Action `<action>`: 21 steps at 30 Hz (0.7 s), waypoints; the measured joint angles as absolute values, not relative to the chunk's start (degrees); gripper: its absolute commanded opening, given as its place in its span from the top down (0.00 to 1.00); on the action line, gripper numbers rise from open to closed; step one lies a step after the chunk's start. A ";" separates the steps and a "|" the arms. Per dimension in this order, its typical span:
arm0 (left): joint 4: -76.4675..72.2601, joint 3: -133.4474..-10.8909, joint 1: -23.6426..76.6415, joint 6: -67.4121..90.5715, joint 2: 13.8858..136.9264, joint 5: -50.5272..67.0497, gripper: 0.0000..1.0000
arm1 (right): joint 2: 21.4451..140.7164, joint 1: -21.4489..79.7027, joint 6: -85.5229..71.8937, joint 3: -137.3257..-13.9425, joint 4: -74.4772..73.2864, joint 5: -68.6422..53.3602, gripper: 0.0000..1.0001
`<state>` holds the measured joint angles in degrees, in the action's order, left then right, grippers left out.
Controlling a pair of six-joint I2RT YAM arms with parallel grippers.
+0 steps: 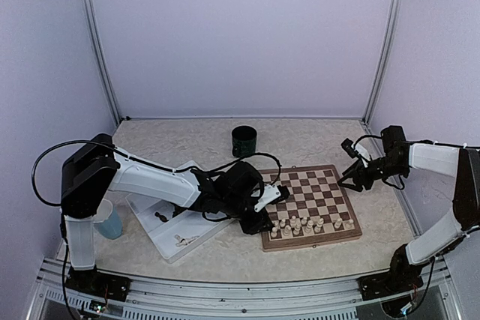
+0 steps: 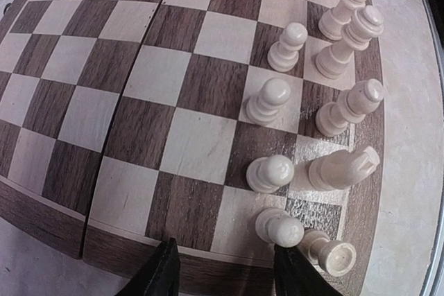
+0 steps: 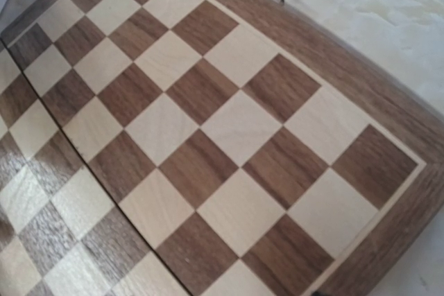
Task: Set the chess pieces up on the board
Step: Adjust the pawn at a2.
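The board lies right of centre on the table. Cream chess pieces stand in two rows along its near edge. In the left wrist view these are pawns and taller pieces behind them. My left gripper hovers at the board's near left corner. It is open and holds nothing. A corner pawn stands just ahead of its right fingertip. My right gripper hangs over the board's far right edge. Its wrist view shows only bare squares, with the fingers out of frame.
A white tray left of the board holds a few small pieces. A dark cup stands behind the board. A pale blue cup sits by the left arm's base. Enclosure walls surround the table.
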<state>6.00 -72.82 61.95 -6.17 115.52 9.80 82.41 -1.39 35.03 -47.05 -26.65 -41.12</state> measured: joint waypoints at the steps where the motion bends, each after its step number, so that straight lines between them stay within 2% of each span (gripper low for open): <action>1: 5.56 -72.58 61.91 -6.26 115.52 10.09 0.53 | 82.41 -1.39 35.03 -47.05 -26.65 -41.12 0.46; 21: 2.20 -71.40 61.89 -11.18 115.92 11.79 0.51 | 82.41 -1.39 35.05 -47.05 -26.68 -41.15 0.46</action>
